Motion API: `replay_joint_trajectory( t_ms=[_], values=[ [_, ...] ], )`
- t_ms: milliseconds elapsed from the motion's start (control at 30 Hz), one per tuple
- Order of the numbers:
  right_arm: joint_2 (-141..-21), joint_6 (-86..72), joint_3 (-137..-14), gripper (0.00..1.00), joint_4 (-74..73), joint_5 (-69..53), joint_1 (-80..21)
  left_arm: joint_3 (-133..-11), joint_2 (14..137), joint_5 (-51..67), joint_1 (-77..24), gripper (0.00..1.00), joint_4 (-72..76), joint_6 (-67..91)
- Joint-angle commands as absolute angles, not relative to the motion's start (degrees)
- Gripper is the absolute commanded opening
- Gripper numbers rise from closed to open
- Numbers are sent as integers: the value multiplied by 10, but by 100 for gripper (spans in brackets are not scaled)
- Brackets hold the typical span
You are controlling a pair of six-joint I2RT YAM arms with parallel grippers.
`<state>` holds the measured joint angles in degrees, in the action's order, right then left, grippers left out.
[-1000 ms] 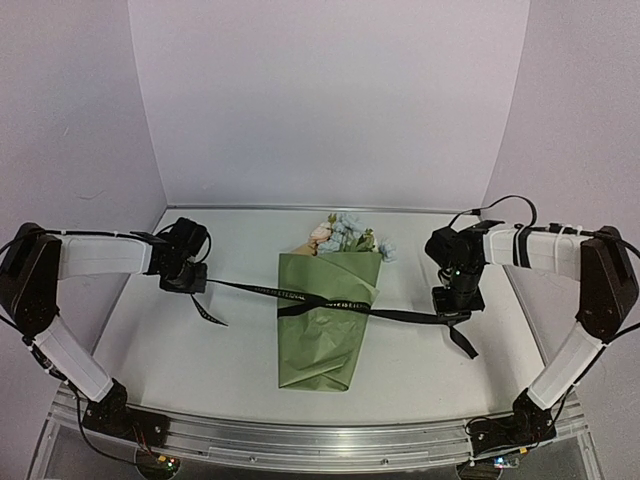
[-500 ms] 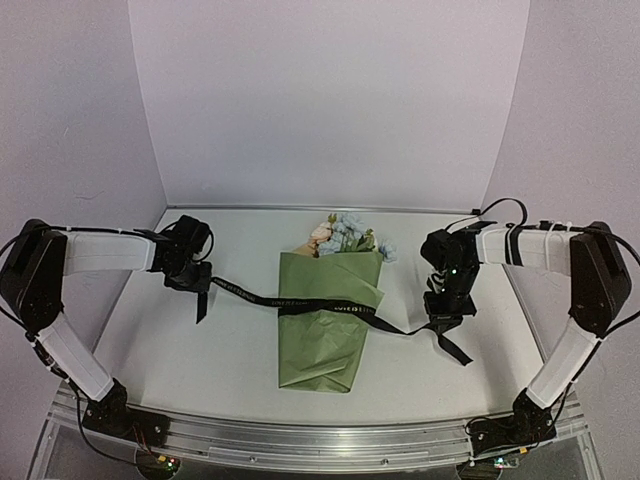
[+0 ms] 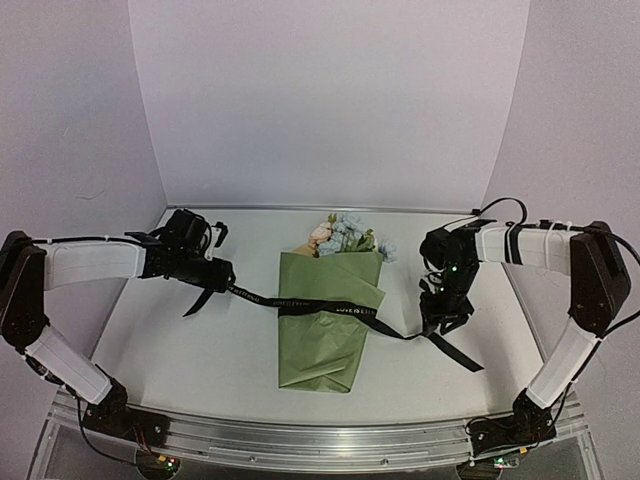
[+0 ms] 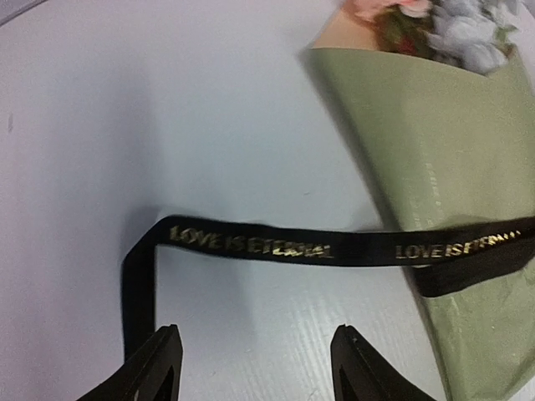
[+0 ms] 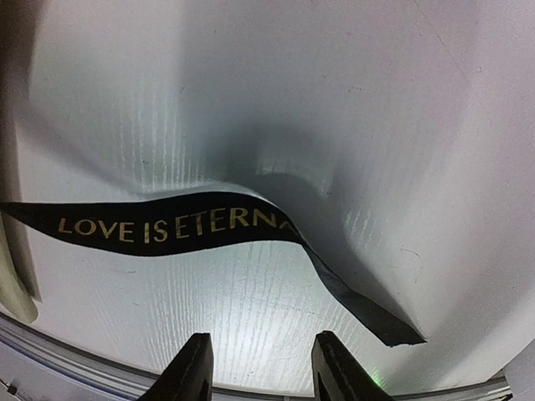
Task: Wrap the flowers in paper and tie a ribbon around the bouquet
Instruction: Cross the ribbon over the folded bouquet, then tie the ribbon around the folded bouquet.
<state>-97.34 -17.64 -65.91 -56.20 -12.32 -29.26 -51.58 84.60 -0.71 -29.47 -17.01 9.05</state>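
Letting go of both ends after the taut pull: left gripper (image 4: 255, 361) and right gripper (image 5: 259, 368), jaws now apart, clamping nothing. Black ribbon (image 3: 300, 303) gone slack across the bouquet (image 3: 318, 355), lying between the 2 grippers. No knot visible; tying not near done.

Both arms low and outstretched, left tool (image 4: 256, 331) and right tool (image 5: 263, 336) downward, jaws apart, empty.
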Motion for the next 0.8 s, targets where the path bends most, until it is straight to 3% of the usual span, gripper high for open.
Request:
replay_joint_trajectory(
  t_ms=[0,267,500,767],
  values=[
    [-931,-134,-668,49,-521,-143,-309,-563,901,62,-353,63,-115,-95],
    [-887,-116,-639,62,-437,-119,-334,-546,965,85,-363,64,-71,-333],
    [-863,-136,-620,98,-404,-94,-337,-566,1032,113,-364,65,-44,-390],
    [-840,-110,-586,98,-366,-101,-337,-603,1078,124,-364,64,-31,-428]
  ],
)
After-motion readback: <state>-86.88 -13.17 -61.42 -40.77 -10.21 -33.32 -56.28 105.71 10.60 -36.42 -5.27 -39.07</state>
